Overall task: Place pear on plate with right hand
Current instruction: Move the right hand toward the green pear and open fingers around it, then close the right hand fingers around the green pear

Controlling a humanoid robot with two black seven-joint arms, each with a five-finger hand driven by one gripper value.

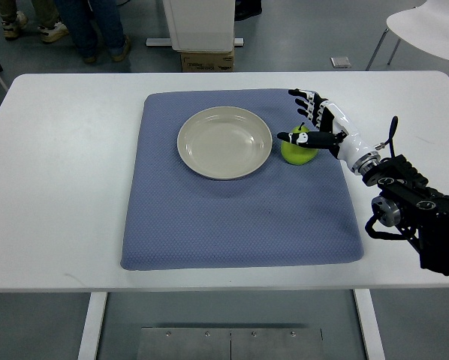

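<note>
1. One green pear (298, 151) lay on the blue mat (239, 217), just beside the right rim of the plate (224, 142) and apart from it, toward the far right part of the tabletop (59, 187).
2. Its stem end seemed to point up and slightly toward the far edge, so its long axis stood roughly upright; the hand hid part of it, so this was a judgement.
3. Only the right hand (314, 120) was in view, its arm entering from the right edge; the left arm did not show.
4. That hand sat directly at the pear: the thumb (303, 138) lay across the fruit's near top, while the other fingers (303, 97) were spread on the far side, not touching it. The hand was open around the pear, not yet gripping it.
5. Relative to the palm, the pear lay to the left, between thumb and fingers, so closing looked like the next need.
6. From the pear, the plate lay straight left, a short carry across the mat.
7. Beyond the far edge stood a person's legs (97, 30), a cardboard box (207, 60) and a white chair (427, 30).
</note>
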